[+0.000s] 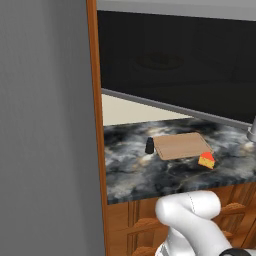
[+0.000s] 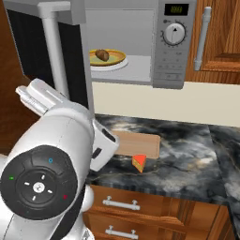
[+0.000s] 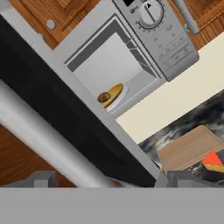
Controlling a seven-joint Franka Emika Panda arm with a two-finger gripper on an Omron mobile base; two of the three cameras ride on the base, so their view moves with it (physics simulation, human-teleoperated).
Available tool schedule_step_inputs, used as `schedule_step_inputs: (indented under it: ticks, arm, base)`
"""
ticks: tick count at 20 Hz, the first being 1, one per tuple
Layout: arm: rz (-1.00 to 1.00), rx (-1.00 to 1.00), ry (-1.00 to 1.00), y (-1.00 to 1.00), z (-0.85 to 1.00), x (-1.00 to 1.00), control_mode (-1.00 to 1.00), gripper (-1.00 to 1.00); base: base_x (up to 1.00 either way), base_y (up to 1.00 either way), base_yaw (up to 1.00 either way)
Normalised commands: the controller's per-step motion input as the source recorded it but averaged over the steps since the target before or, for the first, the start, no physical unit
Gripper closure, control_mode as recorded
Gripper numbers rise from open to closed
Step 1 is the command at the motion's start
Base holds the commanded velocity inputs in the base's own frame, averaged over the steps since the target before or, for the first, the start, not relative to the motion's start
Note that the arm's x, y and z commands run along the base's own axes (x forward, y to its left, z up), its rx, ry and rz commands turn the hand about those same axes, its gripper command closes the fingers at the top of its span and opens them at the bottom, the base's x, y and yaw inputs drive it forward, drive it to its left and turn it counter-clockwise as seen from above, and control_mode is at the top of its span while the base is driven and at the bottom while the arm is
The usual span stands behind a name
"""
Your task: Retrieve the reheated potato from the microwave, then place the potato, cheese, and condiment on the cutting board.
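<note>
The microwave point(image 2: 173, 56) stands open, its black glass door point(image 1: 175, 65) swung out wide. Inside, the brown potato point(image 2: 102, 55) lies on a yellow plate point(image 2: 115, 59); the hand view shows the potato point(image 3: 103, 97) too. My gripper point(image 3: 113, 180) is open, its fingertips point(image 3: 43, 178) wide apart on either side of the door's grey handle point(image 3: 39, 127). On the dark marble counter lies the tan cutting board point(image 1: 182, 146). The dark condiment bottle point(image 1: 149, 145) stands just off its left end. The cheese wedge point(image 1: 206, 160) sits at its near right corner, off the board.
The open door and its handle point(image 2: 55, 47) stand between my arm and the oven cavity. A grey wall point(image 1: 45, 125) and a wood panel edge close off the left. Wood cabinets with a grey handle point(image 2: 201, 40) sit right of the microwave, and drawers point(image 2: 122, 204) lie under the counter.
</note>
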Motion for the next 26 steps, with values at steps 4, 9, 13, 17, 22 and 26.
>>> schedule_step_inputs:
  ticks: [4,9,13,17,22,26]
  arm:
    - [0.03,0.22,0.04,-0.19,-0.13,0.34,-1.00,-1.00]
    - [0.00,0.15,0.00,-0.14,-0.04,0.32,-1.00,-1.00]
    - [-0.09,0.17,0.05,0.00,-0.11,0.46,-1.00,-1.00]
    - [-0.06,0.15,0.03,0.00,-0.16,0.56,-1.00,-1.00]
    - [-0.01,0.14,0.13,-0.16,-0.10,0.58,-1.00,-1.00]
    - [0.00,0.16,0.10,-0.30,-0.02,0.38,-1.00,-1.00]
  base:
    - [0.00,0.00,0.00]
    - [0.00,0.00,0.00]
    - [0.00,0.00,0.00]
    - [0.00,0.00,0.00]
    - [0.00,0.00,0.00]
    - [0.00,0.00,0.00]
